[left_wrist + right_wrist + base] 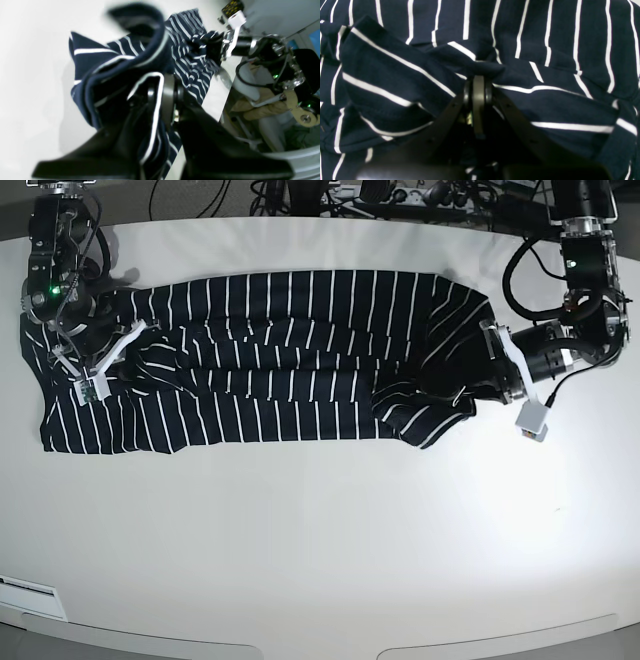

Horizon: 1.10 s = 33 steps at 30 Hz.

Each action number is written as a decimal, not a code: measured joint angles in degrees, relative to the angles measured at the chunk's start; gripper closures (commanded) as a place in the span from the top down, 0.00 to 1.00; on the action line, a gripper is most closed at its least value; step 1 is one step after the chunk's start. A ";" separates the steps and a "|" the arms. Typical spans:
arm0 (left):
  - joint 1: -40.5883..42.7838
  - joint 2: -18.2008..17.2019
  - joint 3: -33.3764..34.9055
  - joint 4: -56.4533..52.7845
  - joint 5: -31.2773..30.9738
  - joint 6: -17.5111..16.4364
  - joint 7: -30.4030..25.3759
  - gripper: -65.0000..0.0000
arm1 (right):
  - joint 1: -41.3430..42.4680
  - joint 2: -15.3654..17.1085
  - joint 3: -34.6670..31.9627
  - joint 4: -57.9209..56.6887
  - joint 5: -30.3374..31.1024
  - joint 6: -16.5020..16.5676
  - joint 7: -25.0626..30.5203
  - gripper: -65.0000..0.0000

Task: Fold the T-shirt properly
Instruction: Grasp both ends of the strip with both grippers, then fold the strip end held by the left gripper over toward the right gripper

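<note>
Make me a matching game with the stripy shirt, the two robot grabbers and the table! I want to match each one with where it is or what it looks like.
Things:
1. T-shirt
2. left gripper
3. right gripper
4. table

Descriptions:
A. plain white, under everything
B. pinching cloth at the base view's right end
C. dark navy with thin white stripes
D. pinching cloth at the base view's left end

Pairs: 1-C, 2-B, 3-D, 4-A
</note>
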 measured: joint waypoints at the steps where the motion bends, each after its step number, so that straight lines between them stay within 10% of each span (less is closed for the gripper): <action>1: 0.02 0.83 0.00 0.00 0.02 0.02 -0.11 0.00 | -0.02 -0.04 0.00 0.00 0.00 0.00 0.00 0.00; 16: 0.13 15.10 5.18 0.00 4.20 -3.61 -1.99 0.00 | 0.00 -0.42 0.00 0.00 0.13 -0.17 -0.42 0.00; 33: 0.15 20.85 10.64 -0.02 19.45 -3.63 -11.72 0.00 | 0.13 -0.42 0.00 0.00 0.02 0.96 -1.29 0.00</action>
